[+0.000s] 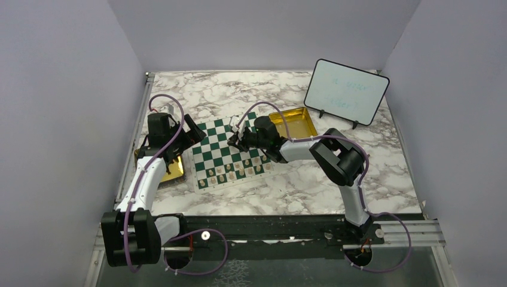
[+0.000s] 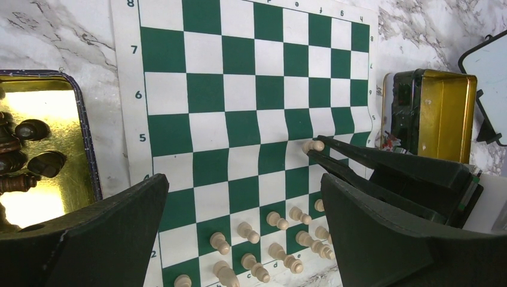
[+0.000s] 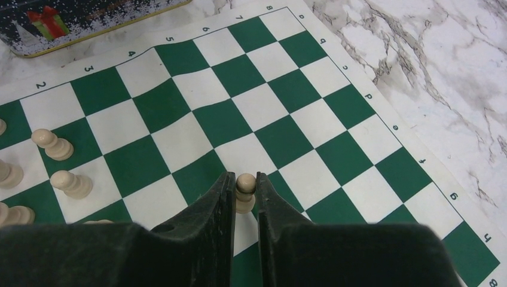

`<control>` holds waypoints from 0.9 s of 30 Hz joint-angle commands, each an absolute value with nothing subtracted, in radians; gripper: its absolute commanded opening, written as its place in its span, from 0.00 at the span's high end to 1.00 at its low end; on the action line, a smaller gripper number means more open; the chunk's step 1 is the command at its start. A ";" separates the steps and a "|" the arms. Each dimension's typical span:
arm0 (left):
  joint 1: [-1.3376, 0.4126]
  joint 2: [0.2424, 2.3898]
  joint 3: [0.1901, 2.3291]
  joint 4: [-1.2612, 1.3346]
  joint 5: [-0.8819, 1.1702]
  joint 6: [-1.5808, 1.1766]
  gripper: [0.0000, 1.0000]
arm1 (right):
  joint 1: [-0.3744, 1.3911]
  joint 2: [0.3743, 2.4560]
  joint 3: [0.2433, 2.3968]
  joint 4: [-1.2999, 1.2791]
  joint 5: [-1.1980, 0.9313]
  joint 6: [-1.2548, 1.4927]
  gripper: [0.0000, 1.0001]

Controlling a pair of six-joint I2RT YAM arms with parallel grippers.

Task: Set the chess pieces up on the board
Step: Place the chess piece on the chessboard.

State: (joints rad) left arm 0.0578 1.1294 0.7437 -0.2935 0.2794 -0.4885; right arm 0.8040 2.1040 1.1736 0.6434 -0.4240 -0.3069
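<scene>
The green-and-white board [image 1: 216,142] lies on the marble table. Several cream chess pieces [image 1: 230,170] stand in its two near rows; they also show in the left wrist view [image 2: 276,220] and the right wrist view [image 3: 60,146]. My right gripper [image 1: 237,139] is over the board's right side, shut on a cream pawn [image 3: 244,192] by its head, just above a square. The left wrist view shows that pawn [image 2: 313,145] too. My left gripper [image 1: 192,130] hangs open and empty over the board's left edge [image 2: 245,89].
A gold tin [image 2: 45,101] [image 1: 175,170] holding dark pieces [image 2: 37,161] sits left of the board. An empty gold tin [image 1: 296,124] lies at the board's far right corner. A framed whiteboard [image 1: 345,92] stands behind it.
</scene>
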 commanded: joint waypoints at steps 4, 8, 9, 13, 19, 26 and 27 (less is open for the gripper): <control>0.063 1.113 0.734 -0.275 0.273 -0.474 0.01 | 0.811 2.120 1.173 0.629 -0.409 -0.334 0.77; 0.063 1.117 0.735 -0.275 0.274 -0.474 0.01 | 0.811 2.123 1.170 0.618 -0.407 -0.347 0.77; 0.063 1.116 0.735 -0.275 0.274 -0.475 0.01 | 0.811 2.125 1.169 0.616 -0.407 -0.350 0.77; 0.063 1.115 0.735 -0.273 0.274 -0.475 0.01 | 0.811 2.125 1.164 0.598 -0.414 -0.359 0.76; 0.063 1.120 0.737 -0.272 0.276 -0.476 0.01 | 0.813 2.119 1.148 0.586 -0.443 -0.380 0.76; 0.064 1.121 0.738 -0.272 0.276 -0.474 0.01 | 0.820 2.117 1.162 0.516 -0.436 -0.401 0.74; 0.064 1.121 0.738 -0.272 0.276 -0.474 0.01 | 0.822 2.114 1.157 0.515 -0.435 -0.401 0.74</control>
